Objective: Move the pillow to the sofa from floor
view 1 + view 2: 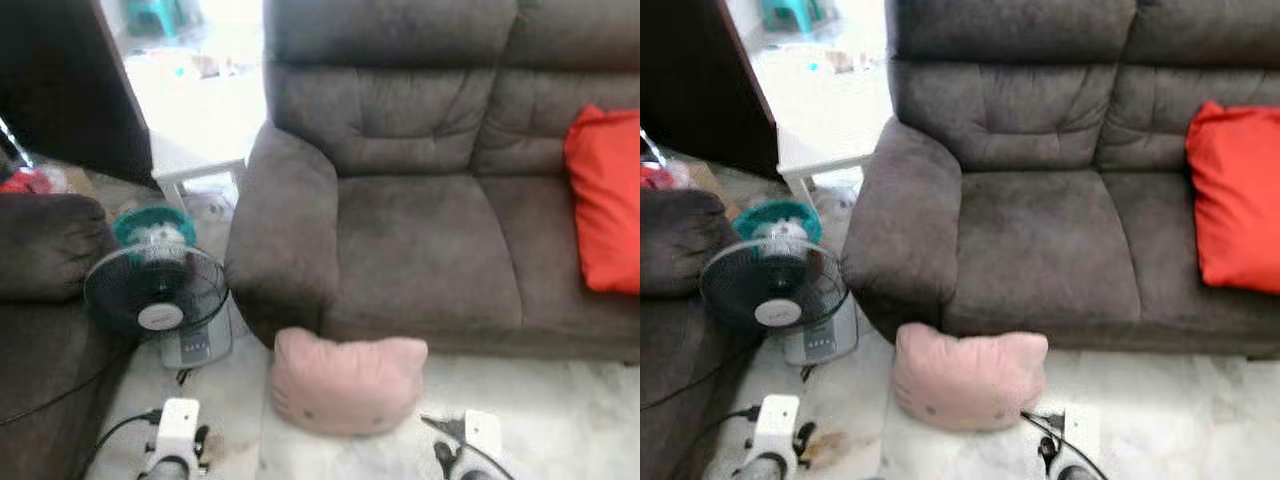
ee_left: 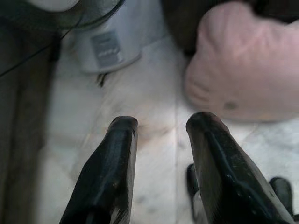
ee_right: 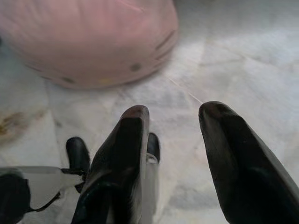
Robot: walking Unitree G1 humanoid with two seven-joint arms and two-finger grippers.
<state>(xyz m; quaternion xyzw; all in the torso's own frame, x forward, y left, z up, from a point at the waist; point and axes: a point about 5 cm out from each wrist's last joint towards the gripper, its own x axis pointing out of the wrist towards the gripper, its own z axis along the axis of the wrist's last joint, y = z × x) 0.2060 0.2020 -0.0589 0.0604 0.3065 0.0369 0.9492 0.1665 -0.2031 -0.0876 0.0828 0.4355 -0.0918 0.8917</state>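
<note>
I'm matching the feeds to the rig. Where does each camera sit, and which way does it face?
Eye views: on the head, looking forward and down at the sofa, pink pillow and fan; both wrists at the bottom edge.
Left wrist: along the open left gripper toward the floor.
Right wrist: along the open right gripper.
All share the pillow.

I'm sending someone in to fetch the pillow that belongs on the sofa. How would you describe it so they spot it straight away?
Find the dark grey sofa; on the pale floor at the foot of its left armrest lies the pink pillow. It has two cat-ear corners and a small face, unlike the plain red cushion already on the seat, and the table fan stands on its left.
</note>
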